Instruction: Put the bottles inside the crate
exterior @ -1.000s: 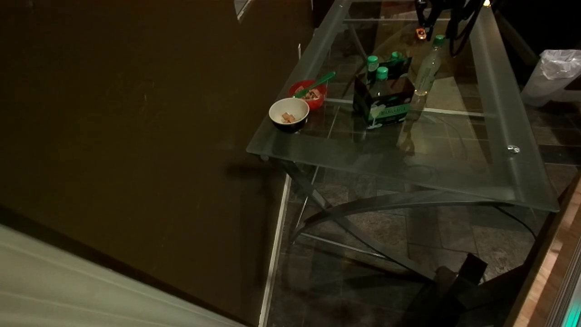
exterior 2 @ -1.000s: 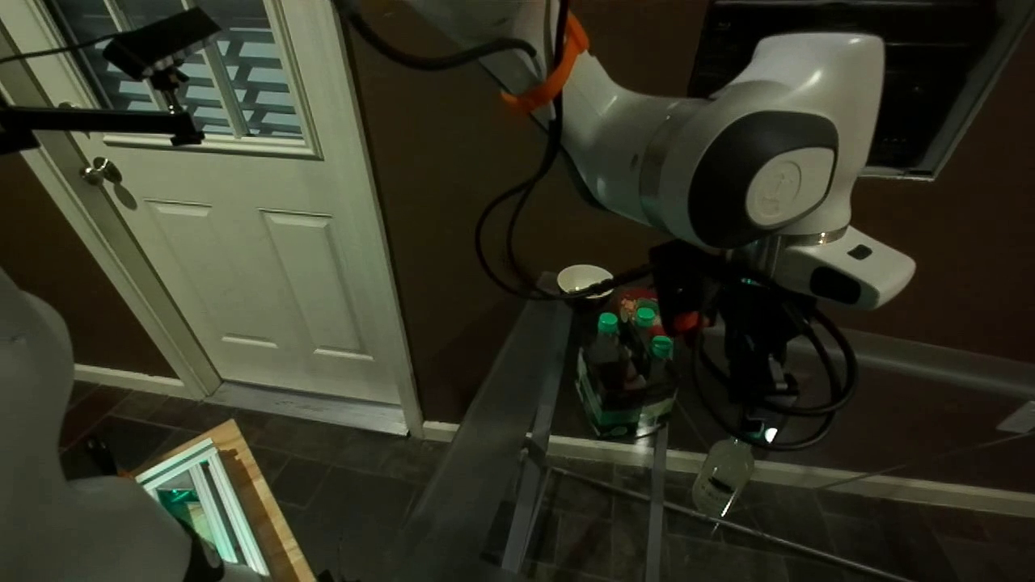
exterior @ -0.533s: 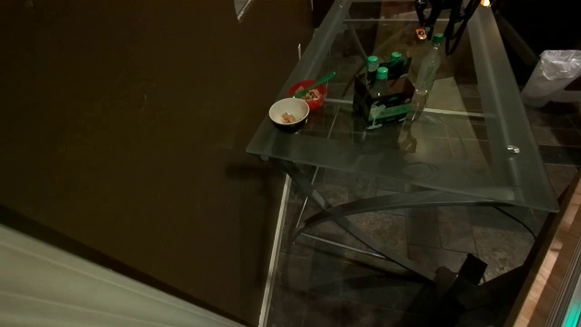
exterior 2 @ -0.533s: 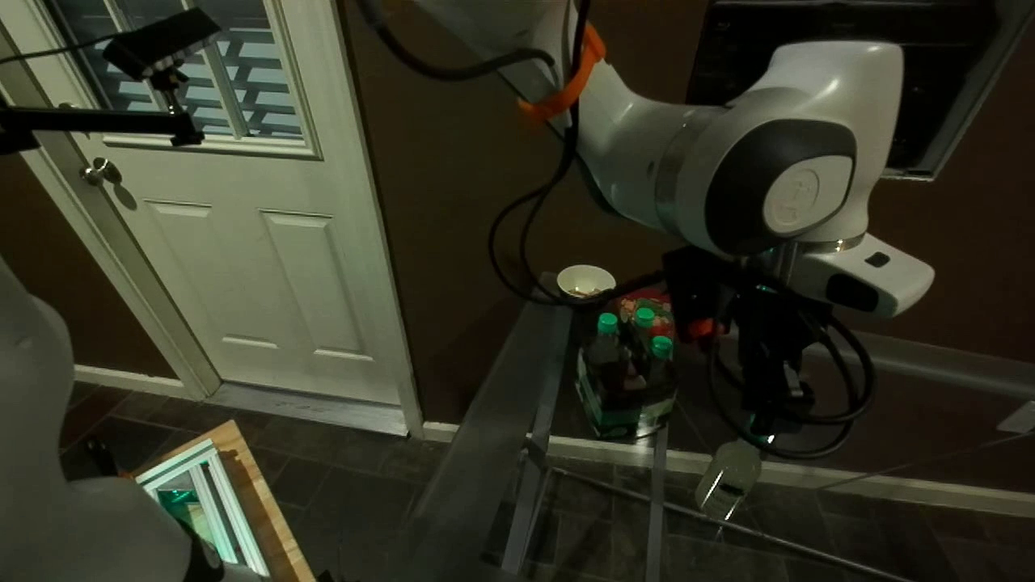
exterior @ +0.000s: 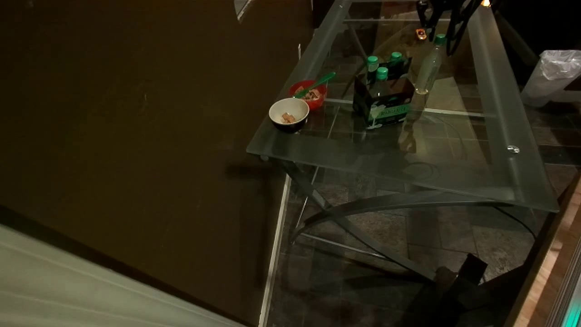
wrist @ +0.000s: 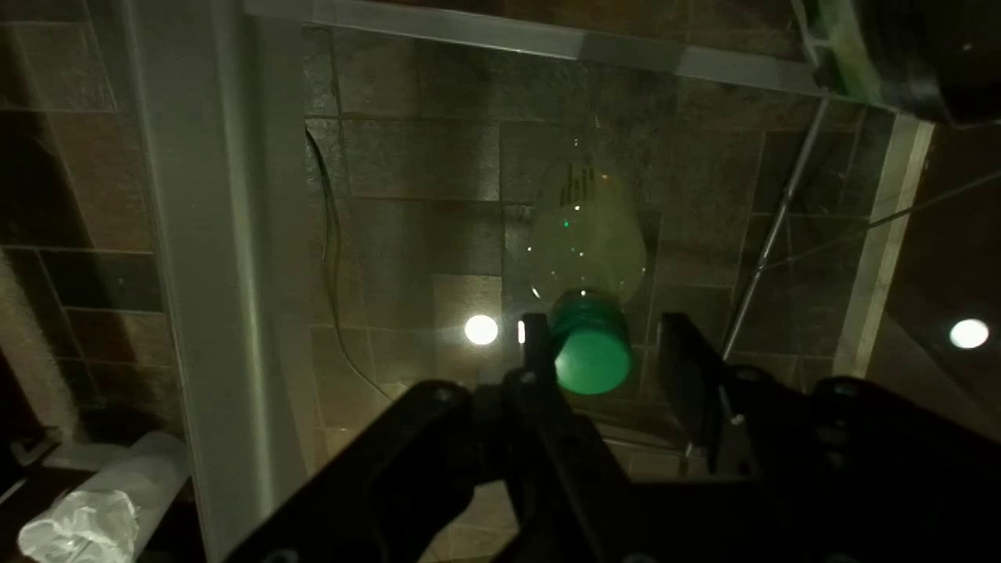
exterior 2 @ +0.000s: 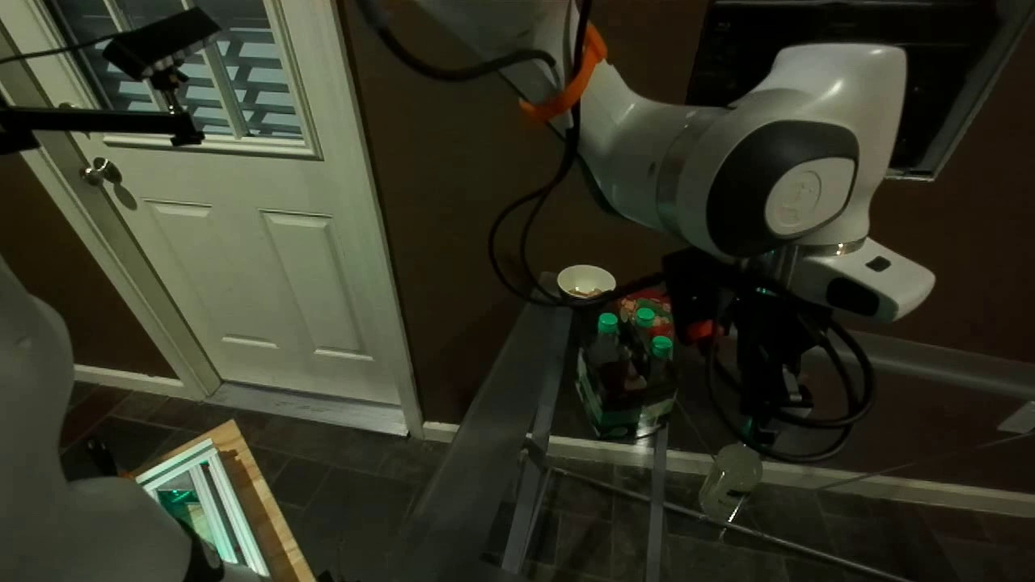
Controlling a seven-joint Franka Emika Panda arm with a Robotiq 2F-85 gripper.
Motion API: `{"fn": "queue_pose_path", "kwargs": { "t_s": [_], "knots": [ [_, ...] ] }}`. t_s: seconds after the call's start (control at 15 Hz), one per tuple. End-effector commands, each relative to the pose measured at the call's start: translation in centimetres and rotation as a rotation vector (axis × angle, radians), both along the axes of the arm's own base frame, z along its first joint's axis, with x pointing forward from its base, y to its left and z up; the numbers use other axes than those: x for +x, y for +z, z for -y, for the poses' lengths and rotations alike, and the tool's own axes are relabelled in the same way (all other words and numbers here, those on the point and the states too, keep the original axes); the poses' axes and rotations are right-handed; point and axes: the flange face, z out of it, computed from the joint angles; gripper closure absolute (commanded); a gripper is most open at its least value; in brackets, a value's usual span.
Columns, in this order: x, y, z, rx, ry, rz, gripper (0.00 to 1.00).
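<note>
In both exterior views the crate [exterior: 388, 111] [exterior 2: 614, 416] stands on the glass table with three green-capped bottles [exterior: 382, 86] [exterior 2: 607, 343] in it. A corner of the crate [wrist: 841, 47] shows top right in the wrist view. A fourth bottle, the clear bottle [exterior: 428, 70] [exterior 2: 730, 482], is outside the crate, leaning slightly. My gripper [wrist: 606, 328] is around its green cap [wrist: 592, 361]: the cap lies close against one finger [wrist: 538, 344], whether touching I cannot tell, and a gap parts it from the far finger [wrist: 692, 367].
Beside the crate sit a white bowl [exterior: 289, 110] and a red bowl [exterior: 320, 101] with a green utensil, near the table's edge by the wall. Black cables [exterior 2: 861, 388] loop loosely around the gripper. The glass tabletop's frosted edge [exterior: 372, 156] runs in front of the crate.
The arm has shifted right and slightly down in an exterior view, mostly in the earlier half second. The loose bottle has moved and rocked a little with it. The crate has stayed put.
</note>
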Motion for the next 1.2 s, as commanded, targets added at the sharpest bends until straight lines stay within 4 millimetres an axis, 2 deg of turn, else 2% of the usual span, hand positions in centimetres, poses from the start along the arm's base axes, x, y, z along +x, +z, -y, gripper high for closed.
{"fn": "queue_pose_path", "kwargs": {
  "t_s": [0.0,0.2,0.33,0.4,0.47,0.6,0.73,1.13],
  "knots": [
    [0.1,-0.3,0.3,0.012,-0.023,-0.015,0.59],
    [0.1,-0.7,0.5,0.017,-0.025,-0.014,0.59],
    [0.2,-0.8,0.5,0.019,-0.022,-0.008,0.62],
    [0.2,-0.9,0.5,0.021,-0.020,-0.007,0.67],
    [0.2,-0.9,0.4,0.017,-0.020,-0.003,0.87],
    [0.2,-0.7,0.2,0.009,-0.015,0.000,0.95],
    [-0.1,0.1,-0.4,0.003,-0.005,0.004,0.92],
    [-2.5,3.4,-4.6,0.021,0.071,-0.009,0.92]
  ]
}}
